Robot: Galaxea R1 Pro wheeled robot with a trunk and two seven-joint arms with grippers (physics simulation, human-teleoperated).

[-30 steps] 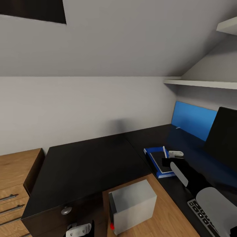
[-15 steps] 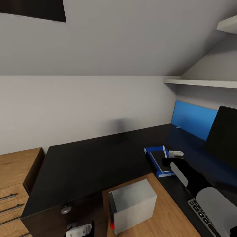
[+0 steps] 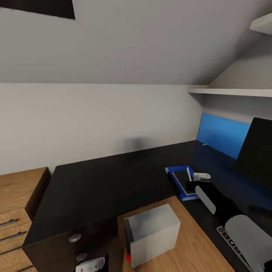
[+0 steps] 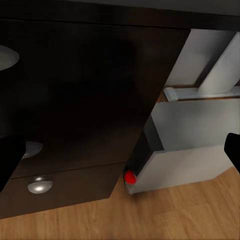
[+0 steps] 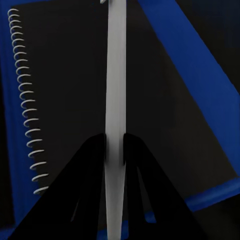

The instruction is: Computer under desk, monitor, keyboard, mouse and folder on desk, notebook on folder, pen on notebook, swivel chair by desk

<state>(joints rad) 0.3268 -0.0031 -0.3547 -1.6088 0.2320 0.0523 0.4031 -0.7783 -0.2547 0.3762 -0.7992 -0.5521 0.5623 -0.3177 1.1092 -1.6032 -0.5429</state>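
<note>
Right claw (image 5: 115,150) pinches the pen (image 5: 116,90) over the notebook (image 5: 165,100).
The slim white pen runs past the frame's edges, both ends cut off; it lies along the dark spiral-bound notebook on the blue folder (image 3: 177,174), on the black table (image 3: 102,189) near the monitor (image 3: 258,151). The keyboard (image 3: 228,236) is half hidden by the forearm. Left claw (image 4: 120,160) hangs spread by the computer (image 3: 153,236).

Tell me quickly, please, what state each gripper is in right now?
Left gripper: open, holding nothing.
Right gripper: closed on the pen, over the notebook.
</note>
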